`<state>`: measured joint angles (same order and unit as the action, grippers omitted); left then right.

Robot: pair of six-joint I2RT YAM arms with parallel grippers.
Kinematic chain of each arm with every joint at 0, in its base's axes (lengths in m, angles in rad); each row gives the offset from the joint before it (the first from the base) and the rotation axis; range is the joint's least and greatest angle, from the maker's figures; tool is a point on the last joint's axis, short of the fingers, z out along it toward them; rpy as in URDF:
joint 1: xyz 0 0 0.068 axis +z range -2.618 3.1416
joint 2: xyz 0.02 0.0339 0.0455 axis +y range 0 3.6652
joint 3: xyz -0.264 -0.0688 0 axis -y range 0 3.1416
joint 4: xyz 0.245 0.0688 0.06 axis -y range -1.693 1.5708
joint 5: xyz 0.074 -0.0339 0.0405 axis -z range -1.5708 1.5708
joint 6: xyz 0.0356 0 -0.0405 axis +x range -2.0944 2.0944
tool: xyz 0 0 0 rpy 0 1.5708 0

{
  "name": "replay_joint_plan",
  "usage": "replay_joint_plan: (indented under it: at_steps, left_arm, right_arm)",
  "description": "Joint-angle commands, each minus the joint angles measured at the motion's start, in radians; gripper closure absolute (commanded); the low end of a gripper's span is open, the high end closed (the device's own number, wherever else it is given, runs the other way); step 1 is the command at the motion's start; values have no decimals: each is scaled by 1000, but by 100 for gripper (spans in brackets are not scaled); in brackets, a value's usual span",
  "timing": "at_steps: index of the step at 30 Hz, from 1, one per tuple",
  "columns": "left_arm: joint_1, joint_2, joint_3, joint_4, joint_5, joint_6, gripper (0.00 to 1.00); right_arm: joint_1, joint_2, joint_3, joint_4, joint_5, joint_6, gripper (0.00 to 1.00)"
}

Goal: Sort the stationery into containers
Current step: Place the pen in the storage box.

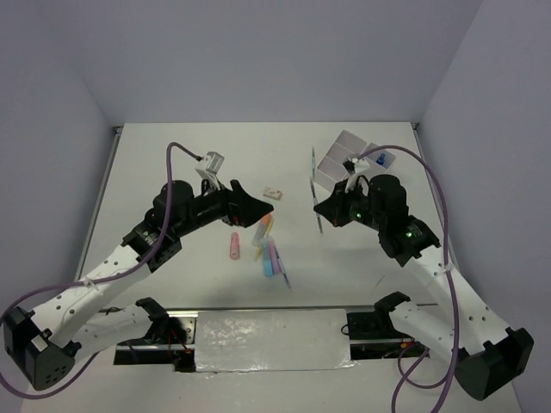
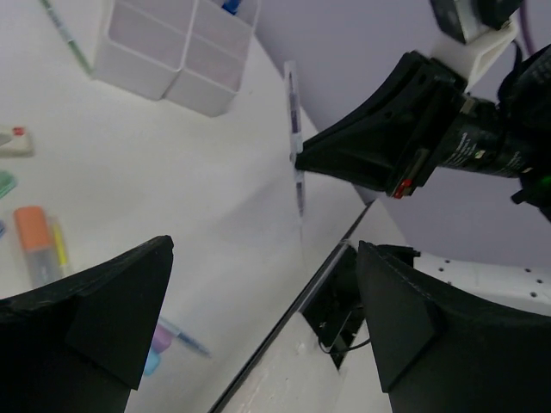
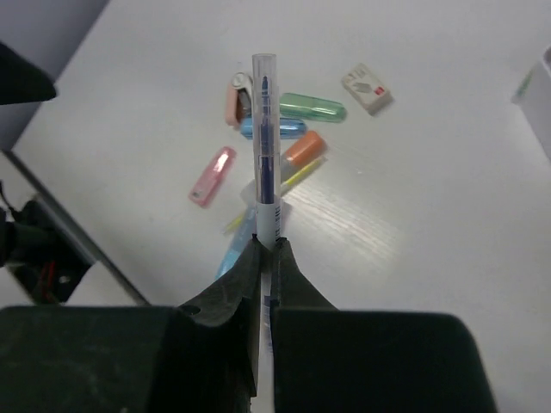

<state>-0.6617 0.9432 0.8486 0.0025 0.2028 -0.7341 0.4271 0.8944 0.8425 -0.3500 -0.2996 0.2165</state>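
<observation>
Toward 1 o'clock on the table (image 1: 172, 155), as the top camera sees it, stands the white four-compartment tray (image 1: 349, 155), with a blue item (image 1: 381, 159) in one compartment on its 3 o'clock side. Just at the tray's 7 o'clock the right tool (image 1: 318, 206) is pressed together on a thin clear pen (image 1: 314, 181) with a blue core. It pinches the pen near its middle, and the pen sticks out past the fingertips toward 12 o'clock and 6 o'clock. The left tool (image 1: 263, 211) hangs near the table's centre, its fingers spread wide and holding nothing. At its 6 o'clock lies the loose stationery: a pink marker (image 1: 234, 247) lies by itself at 9 o'clock of a small pile (image 1: 269, 249) of orange, green, blue and purple pieces. A small eraser (image 1: 274, 193) lies alone between the two tools.
</observation>
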Motion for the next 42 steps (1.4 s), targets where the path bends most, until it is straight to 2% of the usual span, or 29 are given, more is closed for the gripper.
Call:
replay_joint_plan:
  at_steps: [1, 3, 10, 14, 18, 27, 29, 32, 33, 36, 37, 42]
  left_arm:
    - [-1, 23, 44, 237, 107, -62, 1]
    - [-1, 48, 41, 280, 135, -76, 1]
    - [-9, 121, 35, 508, 293, -111, 2]
    - [-33, 158, 72, 453, 276, -64, 3]
    - [-55, 209, 104, 364, 231, -25, 6]
    - [-87, 289, 124, 396, 227, -33, 12]
    - [-91, 304, 127, 418, 237, -39, 19]
    - [-93, 313, 118, 464, 260, -54, 34]
    - [-96, 313, 116, 470, 264, -53, 43]
    - [-101, 307, 115, 484, 270, -44, 61]
    - [-101, 305, 113, 484, 270, -41, 63]
    - [-99, 308, 141, 458, 262, -1, 100]
  right_arm:
    - [-1, -46, -32, 46, -113, 67, 100]
    - [1, -67, -42, 65, -160, 86, 100]
    - [1, -115, -143, 282, -305, 191, 100]
    - [9, -118, -169, 356, -374, 236, 100]
    - [24, -140, -164, 379, -358, 228, 100]
    - [42, -137, -174, 453, -432, 262, 100]
    - [47, -134, -183, 480, -455, 273, 100]
    - [48, -135, -181, 454, -432, 258, 100]
    - [50, -135, -177, 432, -420, 248, 100]
    - [48, -124, -168, 396, -397, 222, 100]
    - [48, -118, -166, 393, -394, 216, 100]
    - [47, -109, -171, 387, -385, 210, 100]
